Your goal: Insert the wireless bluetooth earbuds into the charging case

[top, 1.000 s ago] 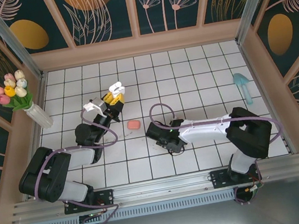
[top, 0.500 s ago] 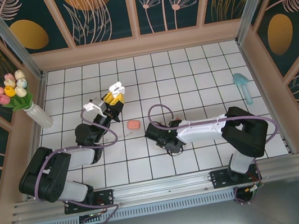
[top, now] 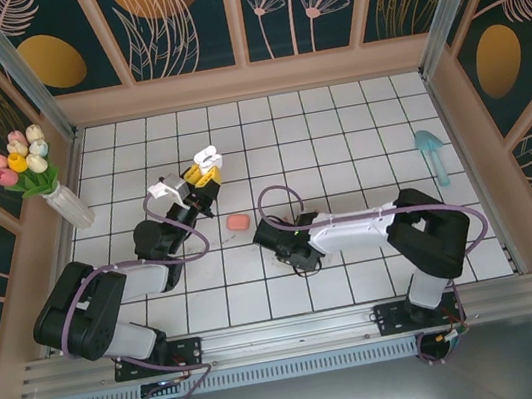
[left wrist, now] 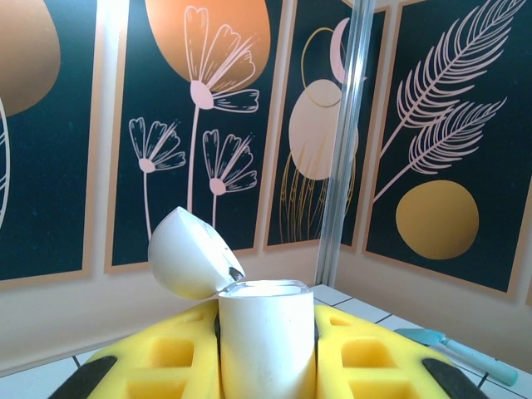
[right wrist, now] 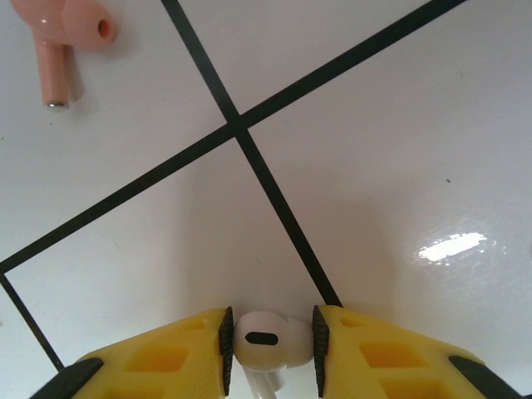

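The right gripper (right wrist: 273, 334) has its two yellow fingers (right wrist: 187, 353) closed in on a white earbud (right wrist: 264, 339). The dark pads touch the round head of the earbud on both sides, so it sits exactly between them, with its stem running down out of the wrist picture. I cannot tell if it is lifted from the floor.

A black tile line runs away from this earbud to a crossing of lines, and the white tiles all around are free. A pink earbud (right wrist: 65, 33) lies well apart in the far left tile, on its side, with a small metal tip at the end of its stem.

The left gripper (left wrist: 266, 370) is closed tightly on a white charging case (left wrist: 266, 337). The case stands upright between the yellow fingers, and its lid (left wrist: 189, 253) is tipped open to the left.

From above, a small pink rounded thing (top: 238, 222) lies between the two arms. A vase of tulips (top: 73, 205) stands by the left wall and a teal tool (top: 433, 155) lies near the right wall, both well away.
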Robot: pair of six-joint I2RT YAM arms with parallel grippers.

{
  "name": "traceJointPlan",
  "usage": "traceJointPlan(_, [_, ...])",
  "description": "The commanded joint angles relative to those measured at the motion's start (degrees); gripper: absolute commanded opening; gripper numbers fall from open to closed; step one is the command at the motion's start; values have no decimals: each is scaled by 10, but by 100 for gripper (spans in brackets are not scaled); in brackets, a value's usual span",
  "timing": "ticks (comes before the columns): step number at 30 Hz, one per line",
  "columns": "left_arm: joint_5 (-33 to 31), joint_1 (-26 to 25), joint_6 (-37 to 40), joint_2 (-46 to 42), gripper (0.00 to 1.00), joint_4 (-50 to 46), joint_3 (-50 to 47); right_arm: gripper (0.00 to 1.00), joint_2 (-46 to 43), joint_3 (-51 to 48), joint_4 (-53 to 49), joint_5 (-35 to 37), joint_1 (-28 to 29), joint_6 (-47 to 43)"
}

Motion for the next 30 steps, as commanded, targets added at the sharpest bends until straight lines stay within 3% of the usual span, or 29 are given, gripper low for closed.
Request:
traceJointPlan(1, [2,-3,-12,-5,0,82,-5,32,15,11,-5,3,5,-16])
traceJointPlan(12, [11,-3,-13,-9,0,70,-2,27,-4,10,11,35,5,-77])
traceJointPlan(30, [46,-3,19,-26,0,15,20,28,-143,-7,75,133,-12,-180])
